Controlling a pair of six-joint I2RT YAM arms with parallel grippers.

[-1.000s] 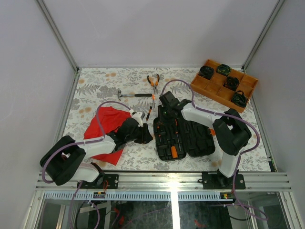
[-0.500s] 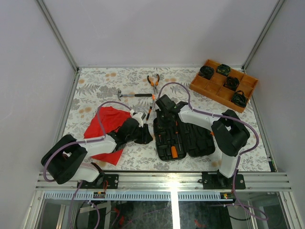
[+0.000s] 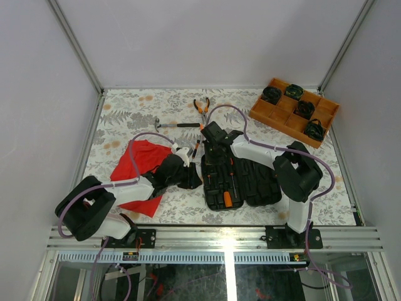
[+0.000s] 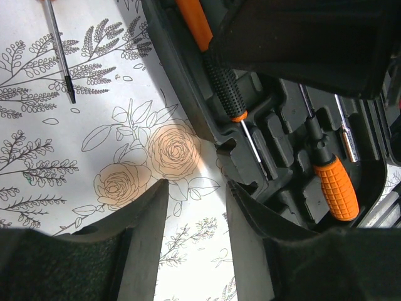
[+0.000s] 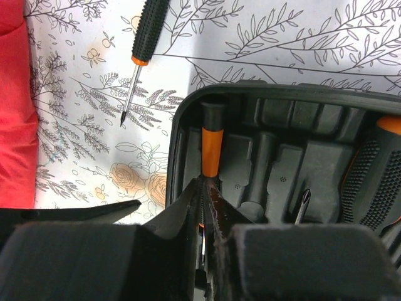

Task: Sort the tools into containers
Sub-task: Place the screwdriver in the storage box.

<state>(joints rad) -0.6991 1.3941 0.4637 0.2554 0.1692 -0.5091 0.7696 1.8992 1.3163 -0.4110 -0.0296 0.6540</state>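
My left claw point(image 4: 195, 199) hung released, its fingers point(image 4: 147, 226) apart, and only the flowered table cover point(image 4: 125, 157) showed in the gap. Just to its right, close by the fingertip, lay the open tool case point(image 4: 182, 81). Ahead and to the right of that claw, a stubby orange screwdriver point(image 4: 335, 188) sat in a moulded slot. A long screwdriver point(image 4: 222, 91) with a knurled black grip lay along the case wall nearest the claw.

Farther out, my right claw point(image 5: 203, 188) was down at the far left end of the same case, clenched almost fully, with only a slit between the fingers. The tips met over the orange part of the long screwdriver's handle, whose black cap pointed straight ahead of them. I could not tell whether they touched it.

Ahead and left of that claw, outside the case rim, a loose screwdriver point(image 5: 147, 31) lay on the cover, with a red cloth point(image 5: 12, 94) farther left. Beyond the claw lay the hammer point(image 3: 175, 125), then the pliers point(image 3: 201, 106), both outside the case. Well off to its right, at the far corner, stood an orange tray point(image 3: 263, 111).
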